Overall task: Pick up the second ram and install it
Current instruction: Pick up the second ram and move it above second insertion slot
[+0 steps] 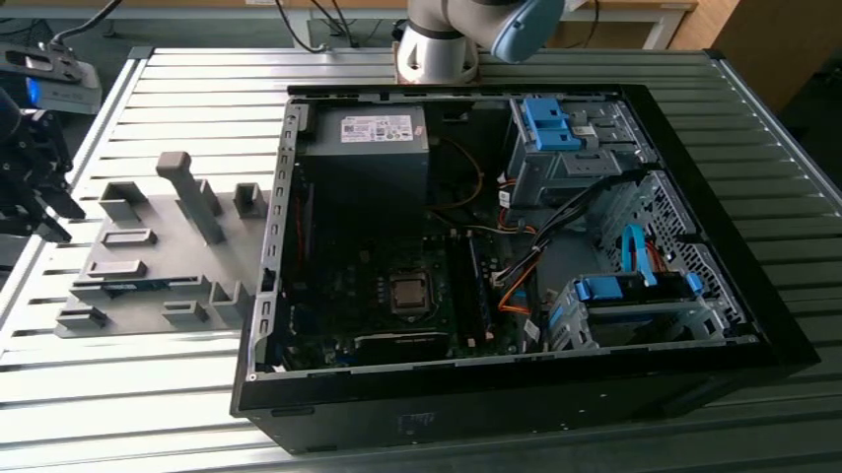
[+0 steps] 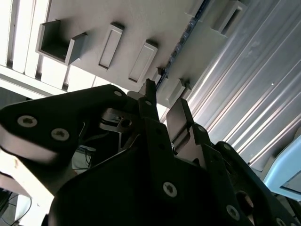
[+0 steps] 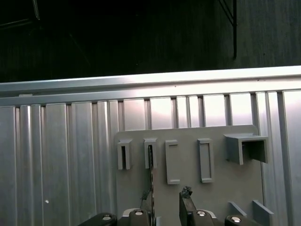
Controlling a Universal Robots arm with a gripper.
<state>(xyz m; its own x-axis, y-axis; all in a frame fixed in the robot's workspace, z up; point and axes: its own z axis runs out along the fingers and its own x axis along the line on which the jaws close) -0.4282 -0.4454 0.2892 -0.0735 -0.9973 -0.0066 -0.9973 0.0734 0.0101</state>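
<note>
First, exterior view: open computer case [image 1: 460, 409] on slatted metal bench [image 1: 197, 79]. Grey holder plate [image 1: 169, 258] beside case, on the exterior view's left. Second ram [image 1: 132, 285], blue, lies in holder blocks on plate's front part.

Second wrist view: pincer [image 2: 163, 96] open, fingers [image 2: 181, 117] apart, nothing between. Ram's thin edge runs across plate beyond the fingertips.

First wrist view: ram stands on edge, one end in slotted block [image 3: 150, 153], other end near open pincer.

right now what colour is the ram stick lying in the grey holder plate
Blue; the ram stick shows best in the exterior view.
</note>
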